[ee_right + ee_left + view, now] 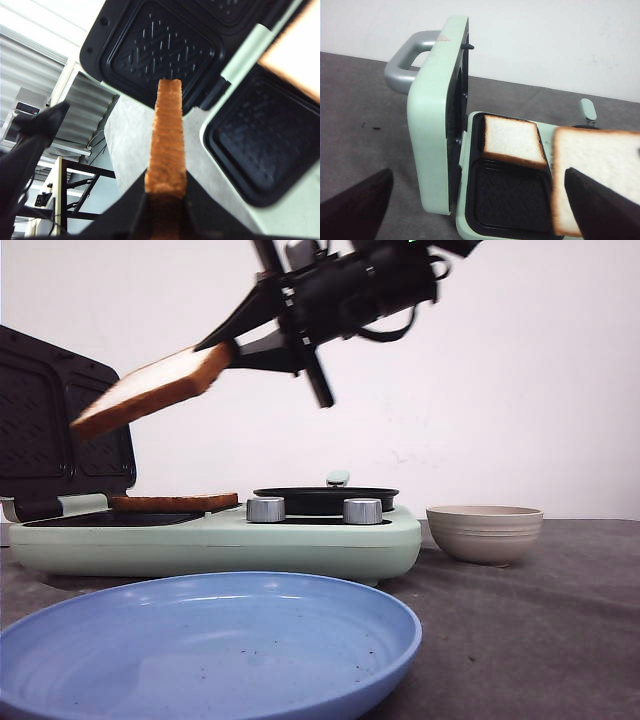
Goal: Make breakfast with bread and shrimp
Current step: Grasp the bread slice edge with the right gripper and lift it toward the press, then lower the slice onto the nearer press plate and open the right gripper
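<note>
plate point(200, 660) before sandwich maker point(215, 540), bowl point(485, 532) right.

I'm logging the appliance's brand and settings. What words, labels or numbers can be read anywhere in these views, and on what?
None can be read.
Sandwich maker: no brand or lettering shows on its body; a small reddish mark on the lid's top edge is too blurred to read.
Knobs: no numbers or marks visible.
Plate and bowl: plain.
</note>
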Robot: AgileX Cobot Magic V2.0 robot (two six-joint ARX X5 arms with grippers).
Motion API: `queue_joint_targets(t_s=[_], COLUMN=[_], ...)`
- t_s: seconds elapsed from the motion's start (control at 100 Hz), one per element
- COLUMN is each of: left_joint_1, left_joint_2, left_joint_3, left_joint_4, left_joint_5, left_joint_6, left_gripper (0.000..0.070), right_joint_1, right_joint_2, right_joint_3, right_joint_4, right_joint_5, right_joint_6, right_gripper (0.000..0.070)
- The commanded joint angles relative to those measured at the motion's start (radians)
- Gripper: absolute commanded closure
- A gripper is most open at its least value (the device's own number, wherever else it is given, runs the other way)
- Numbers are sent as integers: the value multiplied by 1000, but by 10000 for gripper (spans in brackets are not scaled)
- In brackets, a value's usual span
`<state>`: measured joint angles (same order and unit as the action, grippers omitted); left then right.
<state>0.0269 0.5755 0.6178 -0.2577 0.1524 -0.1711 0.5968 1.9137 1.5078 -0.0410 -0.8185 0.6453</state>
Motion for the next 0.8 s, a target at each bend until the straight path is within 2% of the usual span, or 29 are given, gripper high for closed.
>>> queue_joint_targets(t_s=[0.0, 0.28, 0.79], left_joint_1=[3, 3, -6], left_joint_2=[3, 3, 3], left_joint_3=[11, 11, 11], left_joint_4=[8, -20, -34], left_joint_5=[-7, -33, -32], left_joint_6=[2, 2, -3], left_gripper=[0, 0, 0], right_joint_1=[17, 39, 69], right_joint_2=[51, 191, 286], right_joint_3=[58, 193, 201], right_joint_4=[10, 10, 55], right_joint_5=[8, 45, 170], right_joint_6=[22, 56, 85], right_gripper=[700, 700, 700])
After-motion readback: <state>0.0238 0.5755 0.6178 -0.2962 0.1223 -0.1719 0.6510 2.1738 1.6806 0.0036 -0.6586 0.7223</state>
